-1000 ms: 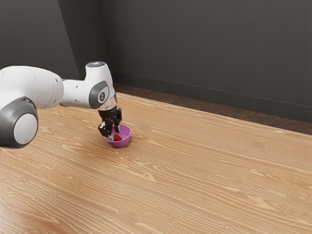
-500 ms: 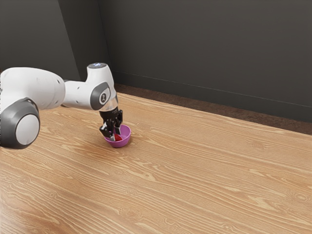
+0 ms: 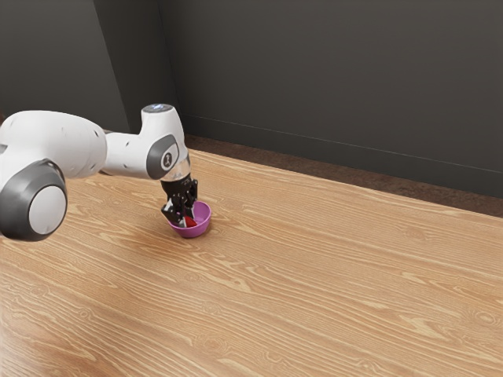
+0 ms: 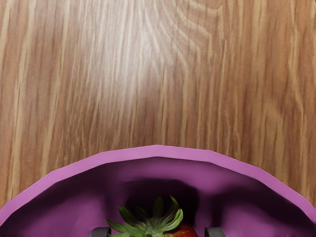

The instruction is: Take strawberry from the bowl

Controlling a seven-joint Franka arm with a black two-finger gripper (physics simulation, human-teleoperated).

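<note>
My arm (image 3: 61, 143) wears smooth, rounded white shells; one joint has a dark grey band around a pale disc (image 3: 47, 210), my wrist a grey oval bearing a round badge (image 3: 167, 160). Below a silvery collar (image 3: 180, 170), my gripper (image 3: 187, 219) is angular black

A leafy strawberry (image 4: 185, 231) is lying inside the purple bowl (image 4: 158, 151); the gripper (image 3: 185, 221) is straddling it. The counter (image 4: 158, 74) is extending beyond.
</note>
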